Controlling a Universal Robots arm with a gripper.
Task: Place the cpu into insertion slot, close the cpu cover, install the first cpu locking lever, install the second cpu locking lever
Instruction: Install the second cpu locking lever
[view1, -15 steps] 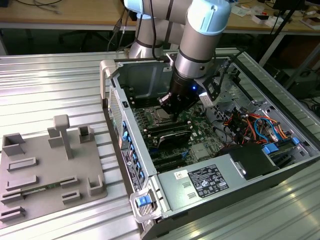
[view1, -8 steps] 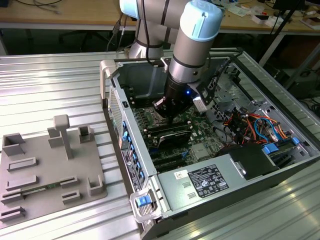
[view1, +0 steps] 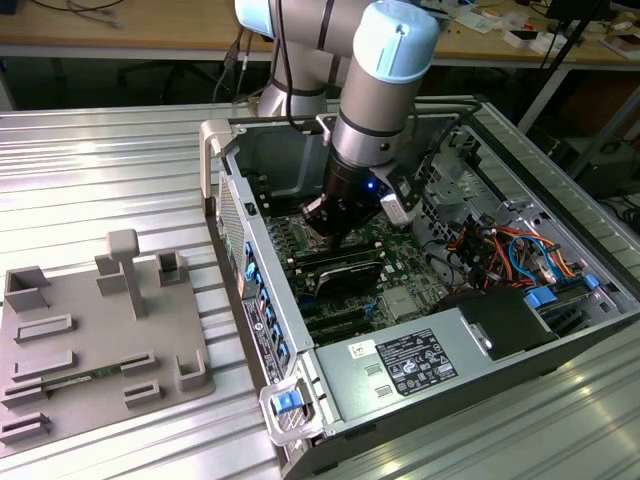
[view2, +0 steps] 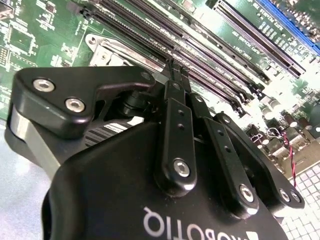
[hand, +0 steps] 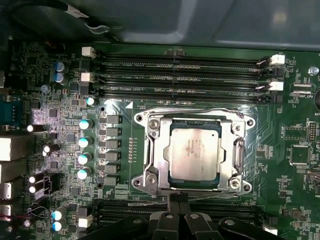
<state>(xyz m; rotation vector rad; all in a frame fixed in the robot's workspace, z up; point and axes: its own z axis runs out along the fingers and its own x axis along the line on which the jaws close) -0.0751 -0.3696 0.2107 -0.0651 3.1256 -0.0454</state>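
Note:
The cpu (hand: 194, 152), a flat square chip with a silver-grey top, lies in the insertion slot (hand: 141, 181) on the green motherboard. The shiny cpu cover (hand: 151, 156) lies flat around it, framing the chip. A thin wire locking lever (hand: 200, 111) runs along the socket edge beside the memory slots. My gripper (hand: 178, 198) is shut, its black fingertips pressed together just off the opposite socket edge, with nothing seen between them. In the second wrist view the gripper (view2: 175, 70) points down at the board beside a corner of the socket (view2: 107, 50). In the exterior view the gripper (view1: 335, 228) reaches down inside the computer case.
Long black memory slots (hand: 185, 75) flank the socket on two sides. The open case's walls (view1: 235, 215) surround the board. Coloured cables (view1: 510, 250) and a power supply (view1: 400, 365) lie toward the exterior view's right. A grey fixture plate (view1: 90, 340) rests on the table at the left.

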